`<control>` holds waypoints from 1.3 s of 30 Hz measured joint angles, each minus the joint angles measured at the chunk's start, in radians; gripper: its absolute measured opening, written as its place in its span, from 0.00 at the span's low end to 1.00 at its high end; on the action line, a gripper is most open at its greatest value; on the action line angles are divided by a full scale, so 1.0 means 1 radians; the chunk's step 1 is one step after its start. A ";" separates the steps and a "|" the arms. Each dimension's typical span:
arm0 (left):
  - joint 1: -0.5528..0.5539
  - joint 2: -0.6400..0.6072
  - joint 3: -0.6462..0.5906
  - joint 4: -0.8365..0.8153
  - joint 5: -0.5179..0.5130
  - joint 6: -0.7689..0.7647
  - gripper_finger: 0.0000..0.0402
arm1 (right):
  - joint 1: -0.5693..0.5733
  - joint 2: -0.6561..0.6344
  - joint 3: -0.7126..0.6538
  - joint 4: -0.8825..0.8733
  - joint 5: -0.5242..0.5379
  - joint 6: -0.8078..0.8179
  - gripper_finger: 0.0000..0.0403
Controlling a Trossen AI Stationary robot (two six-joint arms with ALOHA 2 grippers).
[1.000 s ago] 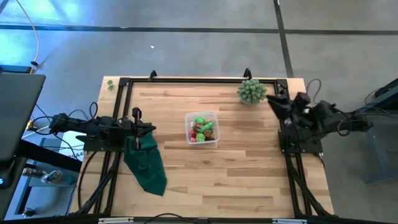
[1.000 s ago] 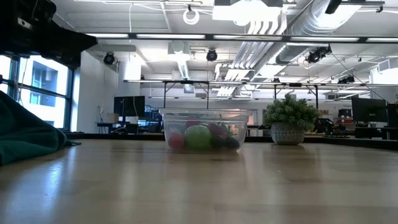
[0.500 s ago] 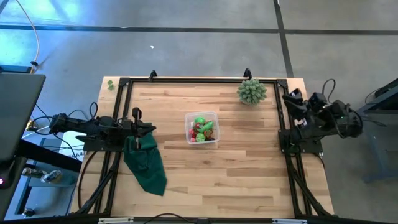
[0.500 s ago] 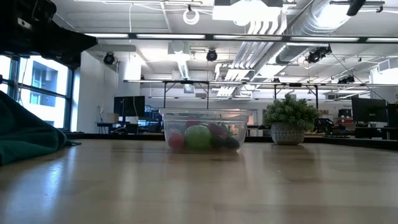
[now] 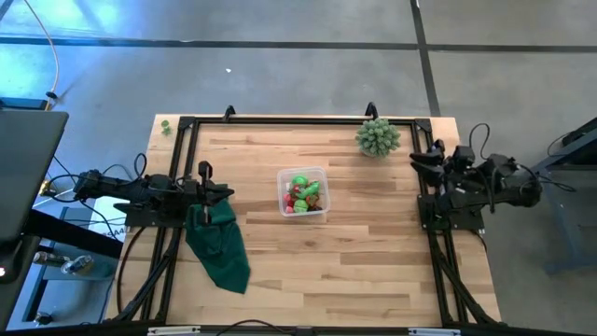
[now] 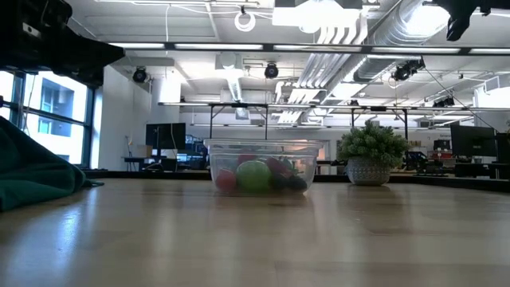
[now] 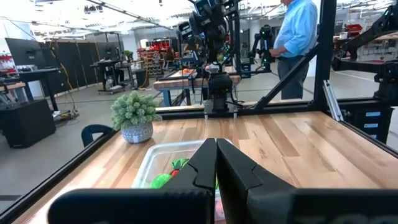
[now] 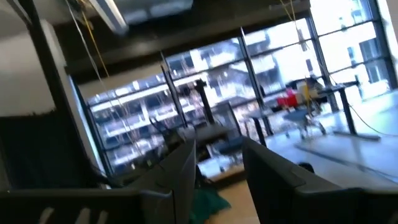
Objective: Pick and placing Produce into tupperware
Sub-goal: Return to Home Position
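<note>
From above, the pale wooden bench lies inside a black metal frame, and most of its surface is open boards. The small clear square plastic tupperware sits near the middle, holding the bright green, red and pink toy produce. The left jaws hang at the bench's left edge over a crumpled dark green cloth, well apart from the tupperware. The right jaws are at the right edge, just off the boards, near a pale green spiky potted plant. At bench height, the tupperware stands left of the potted plant with the produce inside, and bare wood lies in front of it. The left wrist view shows the left jaws pressed together, pointing at the tupperware ahead. The right wrist view shows the right jaws apart, aimed at distant windows.
</note>
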 joint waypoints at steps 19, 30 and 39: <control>0.000 0.000 0.000 0.000 0.000 0.000 0.01 | 0.000 0.003 0.000 -0.342 -0.028 0.000 0.07; 0.000 0.000 0.000 0.000 0.000 0.000 0.01 | 0.000 0.002 -0.143 -0.056 -0.015 0.021 0.04; 0.000 0.000 0.000 0.000 0.000 0.000 0.01 | 0.000 0.002 -0.290 0.129 -0.043 0.098 0.01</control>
